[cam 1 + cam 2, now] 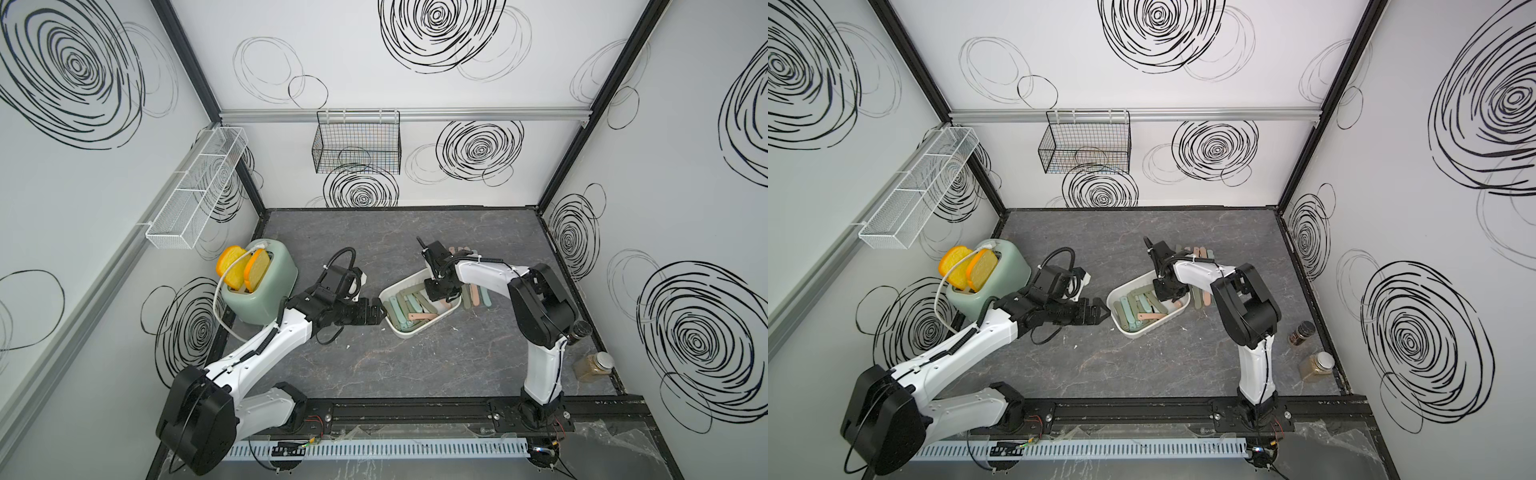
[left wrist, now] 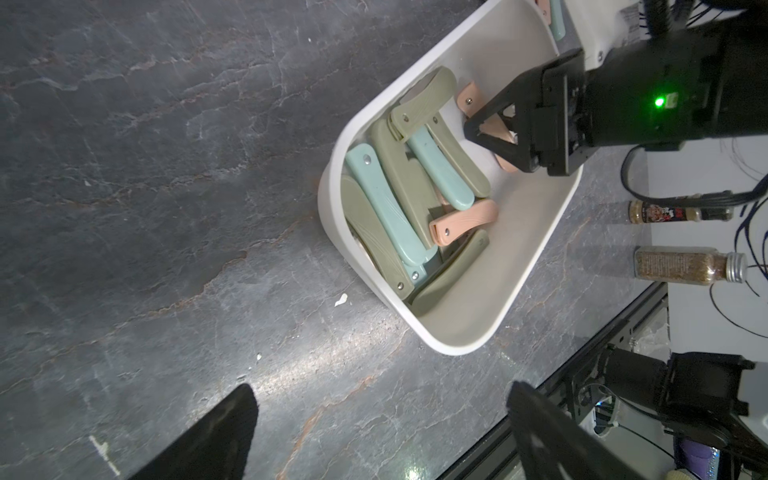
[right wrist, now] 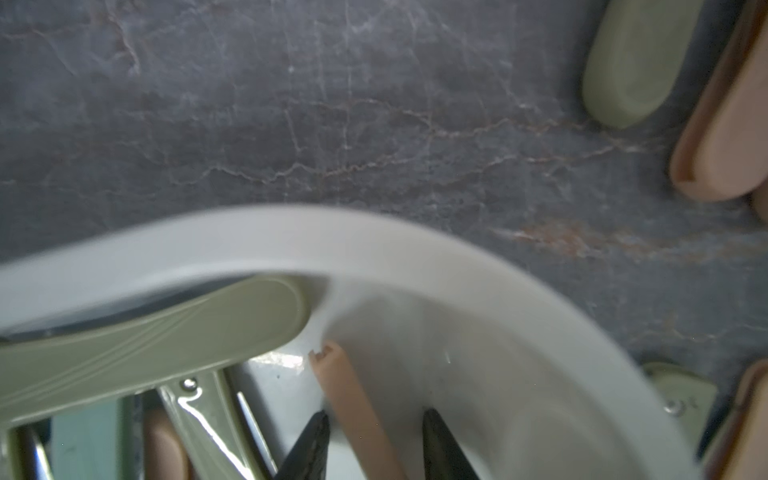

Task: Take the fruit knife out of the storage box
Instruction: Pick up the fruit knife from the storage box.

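The white storage box (image 1: pixel 415 330) (image 1: pixel 1142 331) (image 2: pixel 519 257) sits mid-table and holds several folded fruit knives in green, teal (image 2: pixel 386 216) and pink. My right gripper (image 1: pixel 440 293) (image 1: pixel 1167 293) (image 3: pixel 376 415) reaches down into the box's far end, its jaws apart on either side of a pink fruit knife (image 3: pixel 353 399) (image 2: pixel 468 97) that lies on the box floor. A gap shows between one finger and the knife. My left gripper (image 1: pixel 380 313) (image 1: pixel 1102 311) (image 2: pixel 382 415) stands wide open and empty just outside the box's near-left end.
More folded knives (image 1: pixel 478 297) (image 1: pixel 1202 299) lie on the table right of the box, under the right arm. A green toaster (image 1: pixel 259 286) with bread stands at the left. Two spice bottles (image 1: pixel 1302 332) (image 1: pixel 1316 365) stand by the right wall. Wire baskets (image 1: pixel 357 145) hang on the walls.
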{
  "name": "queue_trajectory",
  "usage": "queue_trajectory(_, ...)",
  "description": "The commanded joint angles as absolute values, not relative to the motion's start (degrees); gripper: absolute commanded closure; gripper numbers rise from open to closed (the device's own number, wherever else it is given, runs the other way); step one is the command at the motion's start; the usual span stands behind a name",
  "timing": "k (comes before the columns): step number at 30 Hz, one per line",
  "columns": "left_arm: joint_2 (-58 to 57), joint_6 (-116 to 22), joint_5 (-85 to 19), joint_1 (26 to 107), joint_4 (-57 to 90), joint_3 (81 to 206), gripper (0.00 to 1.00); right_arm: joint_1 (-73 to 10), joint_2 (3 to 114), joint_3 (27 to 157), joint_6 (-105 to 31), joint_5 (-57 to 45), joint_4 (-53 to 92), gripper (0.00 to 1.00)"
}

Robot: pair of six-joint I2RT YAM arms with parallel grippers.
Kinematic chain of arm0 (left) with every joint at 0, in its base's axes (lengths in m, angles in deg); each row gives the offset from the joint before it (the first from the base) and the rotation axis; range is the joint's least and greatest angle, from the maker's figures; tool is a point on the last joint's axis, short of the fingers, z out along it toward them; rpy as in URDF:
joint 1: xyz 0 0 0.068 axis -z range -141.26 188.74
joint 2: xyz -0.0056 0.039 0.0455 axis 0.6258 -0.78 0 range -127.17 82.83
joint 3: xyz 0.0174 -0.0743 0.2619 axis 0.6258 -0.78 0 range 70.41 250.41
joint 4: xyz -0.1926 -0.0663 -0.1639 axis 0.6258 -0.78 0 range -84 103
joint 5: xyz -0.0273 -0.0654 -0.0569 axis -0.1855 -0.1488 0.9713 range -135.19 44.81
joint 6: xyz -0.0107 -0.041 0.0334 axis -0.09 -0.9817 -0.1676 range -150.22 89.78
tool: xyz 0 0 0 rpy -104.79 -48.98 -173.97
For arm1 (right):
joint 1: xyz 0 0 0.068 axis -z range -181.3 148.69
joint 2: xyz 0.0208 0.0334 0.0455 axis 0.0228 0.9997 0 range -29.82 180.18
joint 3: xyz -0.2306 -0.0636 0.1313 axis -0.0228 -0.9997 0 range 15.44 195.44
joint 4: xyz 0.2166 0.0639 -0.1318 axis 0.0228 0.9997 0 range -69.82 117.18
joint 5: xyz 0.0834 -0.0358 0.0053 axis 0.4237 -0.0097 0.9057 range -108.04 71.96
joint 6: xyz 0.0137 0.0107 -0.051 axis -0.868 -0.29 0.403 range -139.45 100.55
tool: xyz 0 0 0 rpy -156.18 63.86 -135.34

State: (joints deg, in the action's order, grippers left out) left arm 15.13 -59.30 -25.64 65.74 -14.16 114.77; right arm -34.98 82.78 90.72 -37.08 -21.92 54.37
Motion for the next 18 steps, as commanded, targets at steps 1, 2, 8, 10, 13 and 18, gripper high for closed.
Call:
queue_trajectory(1, 16.2, -58.0, -25.0, 64.8, -14.6, 114.4, 0.02, -35.4, 86.0, 89.4, -37.8, -21.9, 54.5, 0.57)
queue_trajectory(2, 16.2, -57.9, -24.8, 64.7, -14.6, 114.4, 0.02, -35.5, 86.2, 89.3, -37.8, -21.9, 54.4, 0.57)
queue_trajectory(8, 15.7, -57.6, -24.4, 64.2, -14.3, 114.5, 0.02, -35.8, 86.7, 89.2, -38.0, -21.6, 54.3, 0.69)
queue_trajectory(10, 15.4, -57.7, -24.3, 64.1, -14.1, 114.5, 0.02, -35.8, 86.6, 89.6, -37.9, -21.9, 54.6, 0.79)
queue_trajectory(13, 15.2, -57.8, -24.0, 64.1, -13.8, 114.8, 0.02, -35.8, 86.5, 90.9, -37.5, -22.4, 55.5, 0.85)
queue_trajectory(18, 14.6, -57.8, -23.8, 64.2, -13.7, 115.7, 0.02, -35.8, 85.4, 94.7, -37.3, -23.0, 58.1, 0.86)
